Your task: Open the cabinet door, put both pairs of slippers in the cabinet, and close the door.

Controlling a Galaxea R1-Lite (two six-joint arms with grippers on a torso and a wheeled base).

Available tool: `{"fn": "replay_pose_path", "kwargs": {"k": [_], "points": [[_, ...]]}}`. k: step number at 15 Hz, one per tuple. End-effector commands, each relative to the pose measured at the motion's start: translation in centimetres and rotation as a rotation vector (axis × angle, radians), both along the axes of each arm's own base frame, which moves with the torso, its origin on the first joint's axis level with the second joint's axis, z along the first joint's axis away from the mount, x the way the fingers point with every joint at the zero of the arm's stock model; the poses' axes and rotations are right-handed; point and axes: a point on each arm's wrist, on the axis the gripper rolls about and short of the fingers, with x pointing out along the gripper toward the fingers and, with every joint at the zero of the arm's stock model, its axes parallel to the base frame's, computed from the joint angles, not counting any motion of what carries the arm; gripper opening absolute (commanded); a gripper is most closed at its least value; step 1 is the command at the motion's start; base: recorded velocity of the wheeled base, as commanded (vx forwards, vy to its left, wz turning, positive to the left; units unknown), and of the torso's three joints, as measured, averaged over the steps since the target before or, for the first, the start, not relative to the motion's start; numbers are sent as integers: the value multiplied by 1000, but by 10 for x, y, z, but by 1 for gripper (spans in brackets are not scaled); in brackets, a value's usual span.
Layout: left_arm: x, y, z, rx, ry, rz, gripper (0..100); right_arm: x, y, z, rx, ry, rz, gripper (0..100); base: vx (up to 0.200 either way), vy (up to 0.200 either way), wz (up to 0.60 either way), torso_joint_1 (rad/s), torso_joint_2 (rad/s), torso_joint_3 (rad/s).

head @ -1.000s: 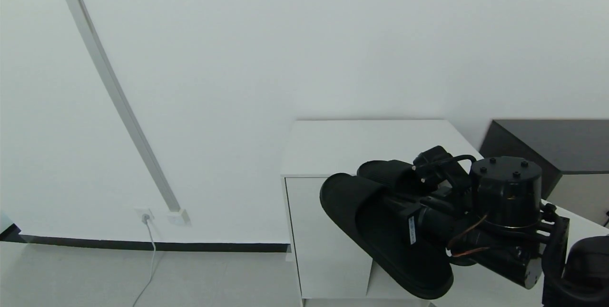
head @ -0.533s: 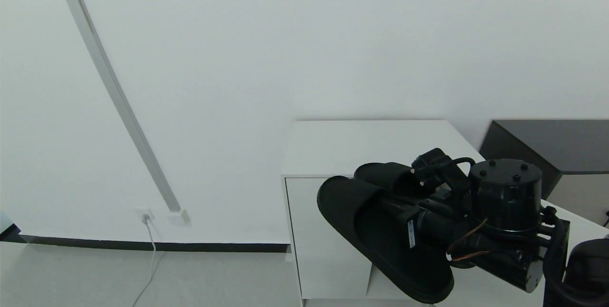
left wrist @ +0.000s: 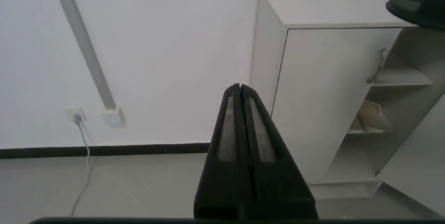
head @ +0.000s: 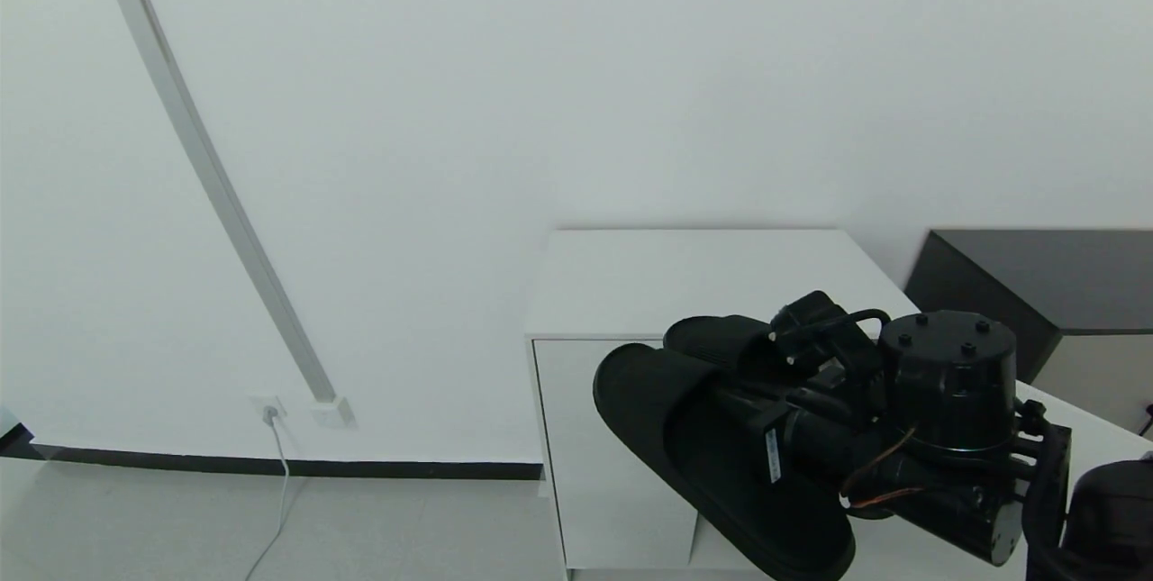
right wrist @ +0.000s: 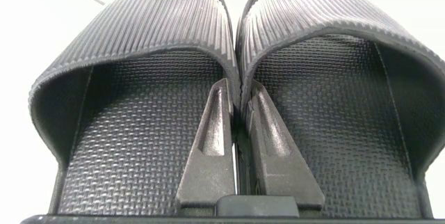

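Pinching two black slippers [head: 721, 437] side by side, the right gripper [right wrist: 240, 147] clamped their touching inner straps, aloft just before the one white cabinet [head: 685, 275]; one pale slipper [left wrist: 370, 116] lay on a shelf inside; the left gripper [left wrist: 240, 126] hung apart, fingers pressed together, holding nothing.

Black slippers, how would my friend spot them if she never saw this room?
Find the white cabinet with its door open. In front of it, the right end effector pinches two black slippers together, held up in the air. They are ribbed and dark, unlike the pale slipper on a shelf inside.
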Motion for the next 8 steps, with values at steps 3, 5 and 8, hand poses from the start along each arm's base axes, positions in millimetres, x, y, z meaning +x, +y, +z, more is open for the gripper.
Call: {"fn": "replay_pose_path", "kwargs": {"k": [3,5,8], "points": [[0,0,0,-1,0,2,0,-1,2,-2,-4,4,6,0,0,-200,0,2,1,4],[0,0,0,-1,0,1,0,-1,1,-1,-3,3,6,0,0,-200,0,2,2,2],[0,0,0,-1,0,1,0,-2,1,-2,-4,4,6,0,0,-200,0,9,4,2]]}}
